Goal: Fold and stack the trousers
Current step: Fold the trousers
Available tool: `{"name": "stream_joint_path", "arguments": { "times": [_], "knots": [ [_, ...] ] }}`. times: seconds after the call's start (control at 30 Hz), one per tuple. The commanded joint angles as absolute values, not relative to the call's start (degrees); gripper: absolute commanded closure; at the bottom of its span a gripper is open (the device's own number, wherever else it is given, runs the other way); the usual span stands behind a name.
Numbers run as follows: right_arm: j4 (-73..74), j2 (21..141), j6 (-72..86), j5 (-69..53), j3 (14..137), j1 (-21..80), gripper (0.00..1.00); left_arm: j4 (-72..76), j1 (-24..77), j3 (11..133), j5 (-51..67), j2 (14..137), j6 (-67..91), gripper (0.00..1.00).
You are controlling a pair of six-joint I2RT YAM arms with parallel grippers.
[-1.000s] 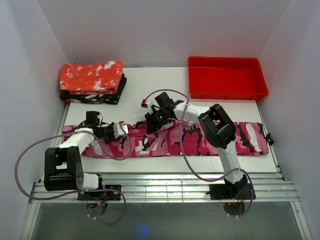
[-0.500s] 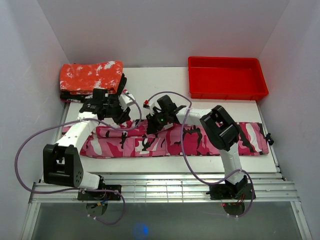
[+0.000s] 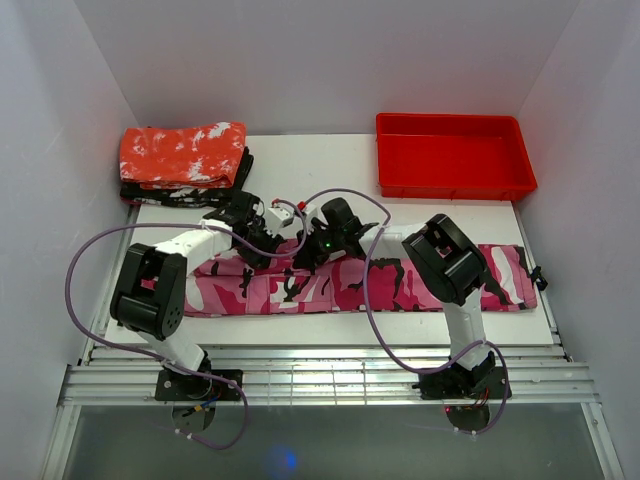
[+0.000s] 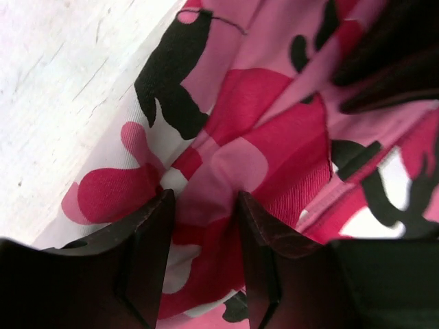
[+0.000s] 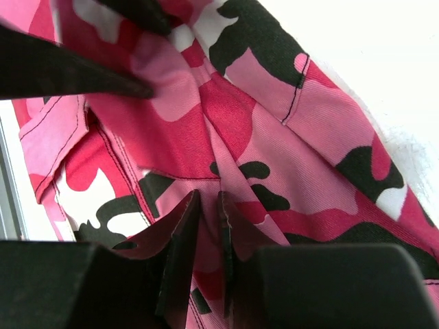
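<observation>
So the right claw (image 5: 208, 197) pinches the trousers (image 3: 400, 285) mid-length, probably for folding them over; the left claw (image 4: 206, 199) sits half open.

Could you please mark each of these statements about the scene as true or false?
1. The red tray is empty. True.
2. The trousers lie inside the tray. False: they lie stretched across the table, nearer the arms than the tray.
3. The right gripper has its jaws closed on a fold of the trousers. True.
4. The folded red speckled cloth sits at the far right corner. False: it is at the far left corner, on dark cloth.
5. The left gripper and the right gripper are at opposite ends of the trousers. False: they are close together near the middle.
</observation>
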State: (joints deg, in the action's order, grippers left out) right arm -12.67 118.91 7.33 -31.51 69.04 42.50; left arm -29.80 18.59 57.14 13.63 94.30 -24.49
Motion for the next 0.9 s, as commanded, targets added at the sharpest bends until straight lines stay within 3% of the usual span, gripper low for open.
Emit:
{"name": "stream_joint_path", "arguments": {
  "times": [0.0,0.2,0.57,0.87],
  "knots": [
    [-7.12,121.99,6.68,-26.11,64.78,44.03,0.76,-31.46,19.07,57.48,0.98,95.8,-22.94,0.46],
    [-6.42,123.57,7.56,-25.66,64.6,44.03,0.76,-29.1,19.07,58.62,-7.82,98.08,-22.42,0.5],
    [-4.39,124.98,6.94,-23.64,65.48,44.12,0.77,-28.57,19.07,63.28,-0.88,95.01,-17.41,0.52],
    [-4.48,124.81,7.21,-23.47,65.22,44.12,0.77,-27.69,18.98,66.36,-1.84,95.8,-14.59,0.46]
  ]
}}
